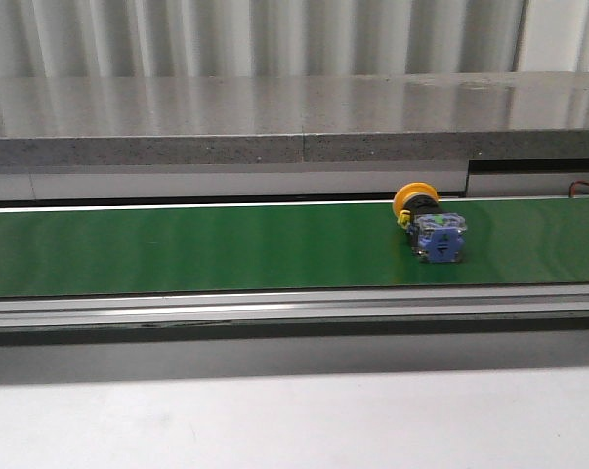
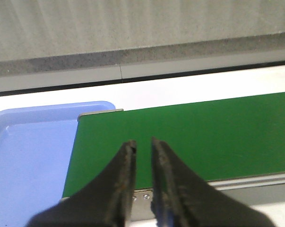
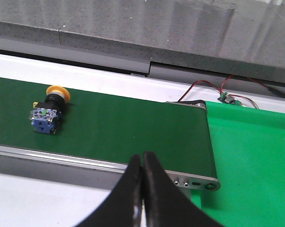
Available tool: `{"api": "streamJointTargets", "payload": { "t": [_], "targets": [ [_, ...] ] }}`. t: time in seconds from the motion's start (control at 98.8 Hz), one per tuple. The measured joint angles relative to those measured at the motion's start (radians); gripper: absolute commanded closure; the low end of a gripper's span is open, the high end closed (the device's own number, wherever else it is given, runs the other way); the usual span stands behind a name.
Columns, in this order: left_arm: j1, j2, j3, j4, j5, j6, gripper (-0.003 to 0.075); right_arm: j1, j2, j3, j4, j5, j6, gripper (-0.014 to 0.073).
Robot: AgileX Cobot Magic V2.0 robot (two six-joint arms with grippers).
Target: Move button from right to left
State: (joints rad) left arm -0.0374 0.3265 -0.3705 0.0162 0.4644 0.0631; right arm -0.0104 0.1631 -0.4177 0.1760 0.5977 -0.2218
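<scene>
One button point(image 1: 430, 224), lying on its side on one green conveyor belt point(image 1: 196, 246). Two trays: one blue tray point(image 2: 29, 161) at one belt end, one green tray point(image 3: 255, 156) at the other. Two grippers: left gripper point(image 2: 143, 146), right gripper point(image 3: 142, 163). One small circuit board point(image 3: 226, 98) with red and black wires. One grey stone ledge point(image 1: 274, 117) behind.

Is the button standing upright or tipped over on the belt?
Tipped over: the button lies on its side, orange cap facing the far edge.
</scene>
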Motion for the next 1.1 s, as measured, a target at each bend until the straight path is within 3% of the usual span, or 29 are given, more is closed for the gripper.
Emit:
{"api": "streamJointTargets", "payload": {
  "t": [0.091, 0.162, 0.314, 0.617, 0.911, 1.103],
  "targets": [
    [0.000, 0.058, -0.026, 0.004, 0.001, 0.000, 0.0145, 0.000, 0.000, 0.000, 0.000, 0.000, 0.000, 0.0661],
    [0.000, 0.102, -0.046, 0.004, 0.012, 0.000, 0.0087, 0.000, 0.000, 0.000, 0.000, 0.000, 0.000, 0.0661],
    [0.000, 0.175, -0.099, -0.016, 0.065, 0.000, 0.0116, 0.000, 0.000, 0.000, 0.000, 0.000, 0.000, 0.0661],
    [0.000, 0.370, -0.240, -0.264, 0.195, 0.002, 0.0125, 0.000, 0.000, 0.000, 0.000, 0.000, 0.000, 0.0661],
    [0.000, 0.661, -0.386, -0.574, 0.370, 0.161, 0.0125, 0.000, 0.000, 0.000, 0.000, 0.000, 0.000, 0.0661],
    [-0.067, 0.826, -0.494, -0.628, 0.390, 0.188, 0.0125, 0.000, 0.000, 0.000, 0.000, 0.000, 0.000, 0.0661]
  ]
}}
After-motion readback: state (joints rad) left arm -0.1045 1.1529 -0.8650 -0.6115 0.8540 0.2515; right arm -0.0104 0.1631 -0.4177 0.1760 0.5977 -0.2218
